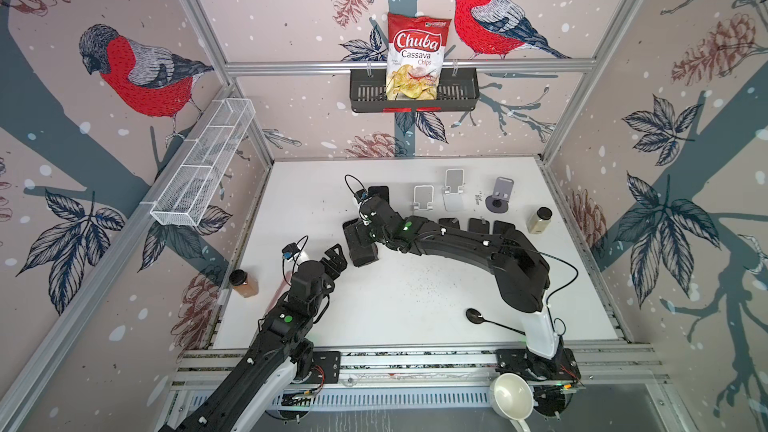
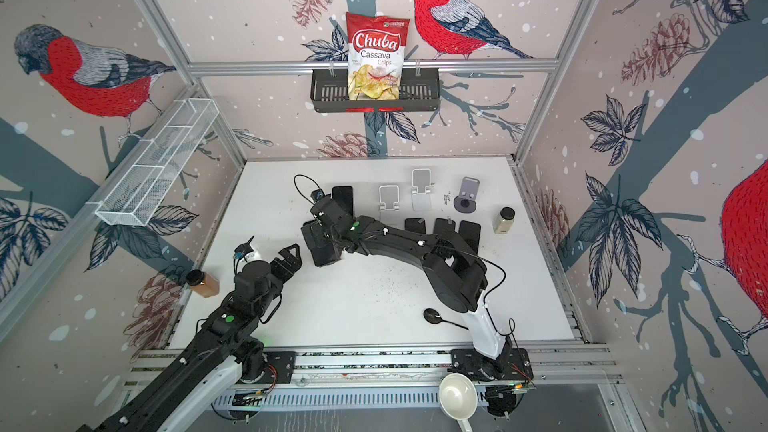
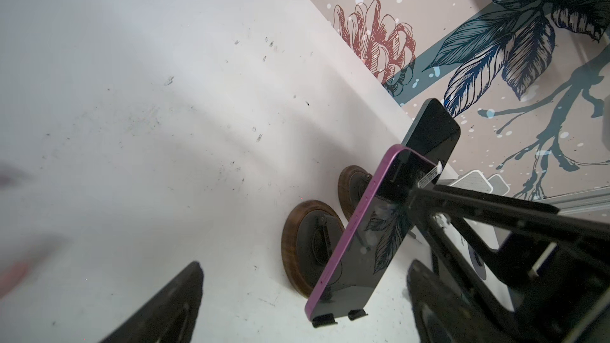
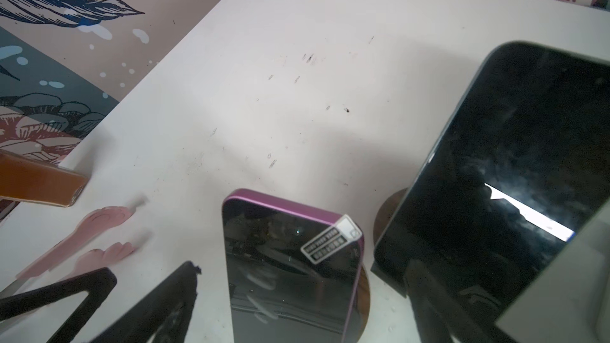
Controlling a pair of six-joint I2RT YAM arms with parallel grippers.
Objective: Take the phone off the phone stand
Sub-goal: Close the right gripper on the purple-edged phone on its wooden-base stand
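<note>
Since the brown spice jar (image 1: 243,283) stands well off at the left edge of the table (image 1: 415,305), it plays no part.

Left gripper (image 1: 334,260): fingers spread wide, holding nothing. It hovers just near-left of the target.

Phone (image 3: 373,235): purple-rimmed, dark screen. It is seated on the phone stand (image 3: 298,249), which has a round wooden base. The bottom edge sits in two small lips (image 3: 325,320). The long axis rises steeply from those lips, tilted back against the stand.

Right gripper (image 4: 303,270): it reaches across the middle and sits right at the phone. Its fingers stand wide apart, one outside each long edge. The right wrist view shows a gap on both sides, so nothing is gripped.

Judgement: the right arm is the nearer one and is lined up. The next move needs a close across the phone's width, then a lift along the long axis to clear the lips before any pull outward.

Room: there is bare table to the left and near of the stand. The far side is tight, because a second phone (image 4: 511,160) leans on its own stand just beside, slightly right. The open left gripper also crowds the near-left exit.
</note>
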